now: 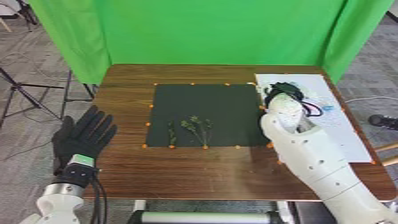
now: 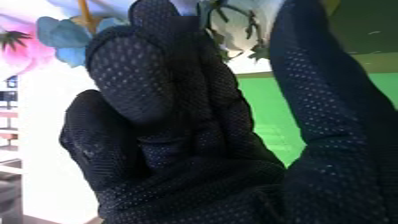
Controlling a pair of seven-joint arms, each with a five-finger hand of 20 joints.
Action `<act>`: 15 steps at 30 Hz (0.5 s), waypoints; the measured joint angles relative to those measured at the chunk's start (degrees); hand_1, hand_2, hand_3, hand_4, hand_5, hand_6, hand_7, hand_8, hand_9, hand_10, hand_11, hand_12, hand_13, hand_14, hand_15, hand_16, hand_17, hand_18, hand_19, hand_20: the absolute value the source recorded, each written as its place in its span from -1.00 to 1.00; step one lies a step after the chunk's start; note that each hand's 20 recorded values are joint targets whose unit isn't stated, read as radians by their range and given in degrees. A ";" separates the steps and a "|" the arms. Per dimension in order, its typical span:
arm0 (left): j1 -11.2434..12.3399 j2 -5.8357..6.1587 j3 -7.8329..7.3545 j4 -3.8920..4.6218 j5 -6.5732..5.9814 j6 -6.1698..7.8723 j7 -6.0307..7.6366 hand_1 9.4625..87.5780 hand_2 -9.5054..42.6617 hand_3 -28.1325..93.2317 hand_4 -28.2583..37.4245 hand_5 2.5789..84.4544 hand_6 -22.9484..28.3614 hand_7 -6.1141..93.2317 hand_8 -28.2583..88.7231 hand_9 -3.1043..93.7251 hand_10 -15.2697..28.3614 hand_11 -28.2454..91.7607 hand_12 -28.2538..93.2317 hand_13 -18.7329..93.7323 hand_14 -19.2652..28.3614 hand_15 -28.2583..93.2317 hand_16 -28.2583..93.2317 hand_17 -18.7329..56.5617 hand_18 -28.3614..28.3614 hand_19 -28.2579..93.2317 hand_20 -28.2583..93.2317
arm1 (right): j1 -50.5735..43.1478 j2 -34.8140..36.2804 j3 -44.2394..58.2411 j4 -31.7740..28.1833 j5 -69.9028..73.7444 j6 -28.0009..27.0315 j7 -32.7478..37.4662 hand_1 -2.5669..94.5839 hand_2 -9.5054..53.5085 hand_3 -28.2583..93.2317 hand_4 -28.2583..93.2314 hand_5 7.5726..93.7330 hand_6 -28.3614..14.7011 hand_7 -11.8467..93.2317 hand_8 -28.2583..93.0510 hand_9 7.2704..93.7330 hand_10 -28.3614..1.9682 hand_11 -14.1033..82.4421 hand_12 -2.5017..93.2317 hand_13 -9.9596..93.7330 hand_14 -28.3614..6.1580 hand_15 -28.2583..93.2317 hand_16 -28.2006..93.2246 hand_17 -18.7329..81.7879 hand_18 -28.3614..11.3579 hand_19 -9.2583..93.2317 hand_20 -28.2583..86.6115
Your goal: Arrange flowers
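The left hand [image 1: 82, 137] is being held open, its fingers being pointed forward, slightly spread. The right arm [image 1: 318, 157] is being held outstretched, angled inward, the right hand [image 1: 282, 90] being held with fingers loosely bent, thumb apart from them.

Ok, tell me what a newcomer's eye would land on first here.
Probably the bright green curtain hanging beyond the table's far edge. Next, likely, the thin green sprigs lying on the near part of the dark mat, with the left hand off to the mat's left. In the right wrist view, the blue flower and pink flower stand out beside the black-gloved right hand.
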 measured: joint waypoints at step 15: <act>-0.93 0.01 0.95 0.04 -4.41 0.01 1.03 -0.57 -0.11 0.65 -1.00 -0.09 0.16 -0.62 -0.68 -0.24 0.27 -0.20 -0.36 -0.27 0.34 -0.01 -0.66 -0.62 0.45 0.02 -0.37 | -4.06 0.60 1.93 -2.83 2.45 5.84 -1.19 0.10 -1.00 0.71 -0.85 0.50 0.21 0.11 -0.20 0.79 0.13 -0.13 0.02 0.88 0.30 0.37 -0.03 0.58 -0.49 1.00 0.40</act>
